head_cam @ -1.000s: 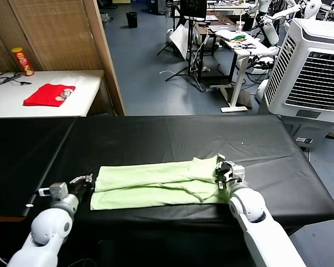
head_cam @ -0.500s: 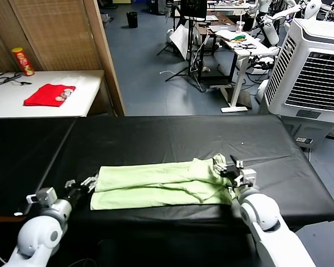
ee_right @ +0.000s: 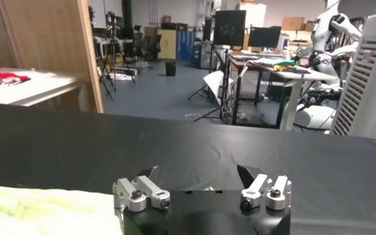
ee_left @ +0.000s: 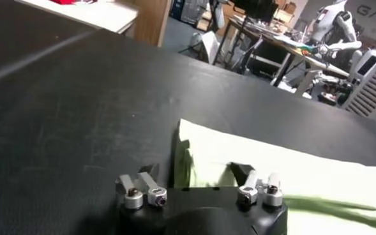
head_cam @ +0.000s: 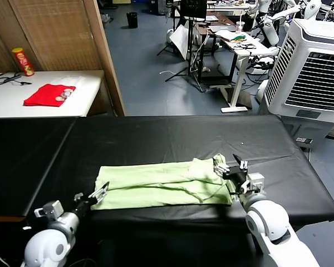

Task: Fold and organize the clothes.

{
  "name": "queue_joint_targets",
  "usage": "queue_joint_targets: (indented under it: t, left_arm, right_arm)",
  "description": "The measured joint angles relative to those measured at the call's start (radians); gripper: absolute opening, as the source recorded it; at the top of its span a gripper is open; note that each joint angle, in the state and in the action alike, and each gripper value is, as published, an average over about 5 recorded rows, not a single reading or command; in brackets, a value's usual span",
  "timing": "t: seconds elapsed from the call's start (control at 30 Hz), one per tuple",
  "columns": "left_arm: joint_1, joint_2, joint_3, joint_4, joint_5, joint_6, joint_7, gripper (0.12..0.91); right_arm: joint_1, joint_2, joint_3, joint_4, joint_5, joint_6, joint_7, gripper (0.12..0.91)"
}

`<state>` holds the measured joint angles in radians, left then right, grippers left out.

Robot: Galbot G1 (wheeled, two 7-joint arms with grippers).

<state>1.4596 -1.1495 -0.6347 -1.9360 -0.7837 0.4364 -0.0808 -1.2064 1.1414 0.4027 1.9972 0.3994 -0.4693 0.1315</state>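
The shirt point(head_cam: 161, 186) is laid flat on the black table point(head_cam: 156, 139), folded lengthwise into a long band running across the near part of the surface, with slight bunching of fabric at its right end. The left gripper point(head_cam: 98, 194) is positioned at the near left corner of the shirt, low over the table edge; its fingers are seen parted, and in the left wrist view point(ee_left: 197, 179) the folded corner of the shirt point(ee_left: 264, 175) lies between and just beyond the tips, with nothing clamped. The right gripper point(head_cam: 232, 167) is placed at the right end of the shirt, just beside the bunched fabric; its fingers are spread wide and no cloth is held. In the right wrist view the right gripper point(ee_right: 200, 175) is seen over bare black table, with the pale green fabric point(ee_right: 47, 211) off to one side of the fingers. A white side table point(head_cam: 44, 97) is noted well behind the work area on the left, bearing a red garment point(head_cam: 49, 94) and a red and yellow can point(head_cam: 23, 61). A large white cooling unit point(head_cam: 314, 72) is noted beyond the table on the right.
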Motion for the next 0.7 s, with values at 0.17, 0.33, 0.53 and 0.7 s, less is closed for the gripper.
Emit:
queue_joint_targets:
  t: [0.17,0.33,0.53,0.7]
  left_arm:
    - [-0.003,-0.001,0.002,0.011,-0.002,0.000,0.004,0.243]
    - [0.001,0.009,-0.005,-0.005,0.055,-0.016,0.003,0.151]
    - [0.021,0.055,-0.048,-0.012,0.232,-0.069,-0.002,0.154]
    - [0.046,0.137,-0.124,0.026,0.369,-0.124,-0.005,0.154]
  right_arm:
    - [-0.004,0.003,0.004,0.003,-0.004,0.000,-0.004,0.798]
    - [-0.006,0.009,0.009,0.003,-0.014,0.000,-0.004,0.798]
    - [-0.014,0.020,0.013,0.003,-0.025,0.002,-0.005,0.798]
    - [-0.016,0.031,0.013,0.000,-0.026,0.005,-0.004,0.798]
